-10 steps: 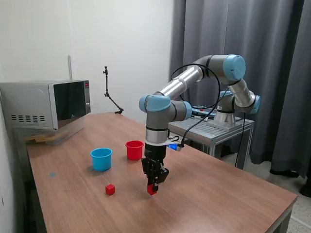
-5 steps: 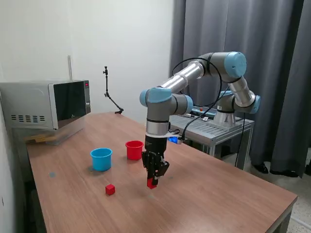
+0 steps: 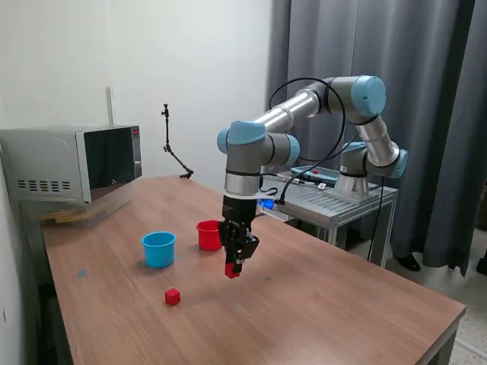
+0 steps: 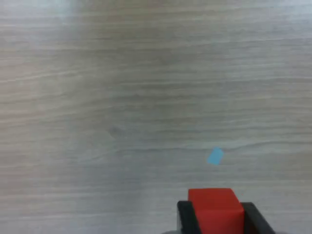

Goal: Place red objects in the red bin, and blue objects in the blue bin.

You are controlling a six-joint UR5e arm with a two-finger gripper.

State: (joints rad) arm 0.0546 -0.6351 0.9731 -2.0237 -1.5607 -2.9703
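My gripper (image 3: 233, 268) hangs above the wooden table, shut on a small red cube (image 3: 232, 271), which the wrist view shows as a red cube (image 4: 215, 209) clamped between the black fingers (image 4: 185, 217). The cube is clear of the tabletop. A second red cube (image 3: 173, 296) lies on the table toward the exterior view's left of the gripper. The red bin (image 3: 209, 234), a red cup, stands just behind the gripper. The blue bin (image 3: 158, 249), a light blue cup, stands to its left. Blue objects show in both views.
A microwave (image 3: 72, 163) sits at the table's far left end. A thin black stand (image 3: 173, 148) rises at the back. A metal cart (image 3: 331, 201) holds the arm's base on the right. A small blue speck (image 4: 215, 156) marks the wood below the wrist.
The gripper has lifted the red cube off the table and carried it slightly left, toward the red cup. The other cube and both cups have stayed put.
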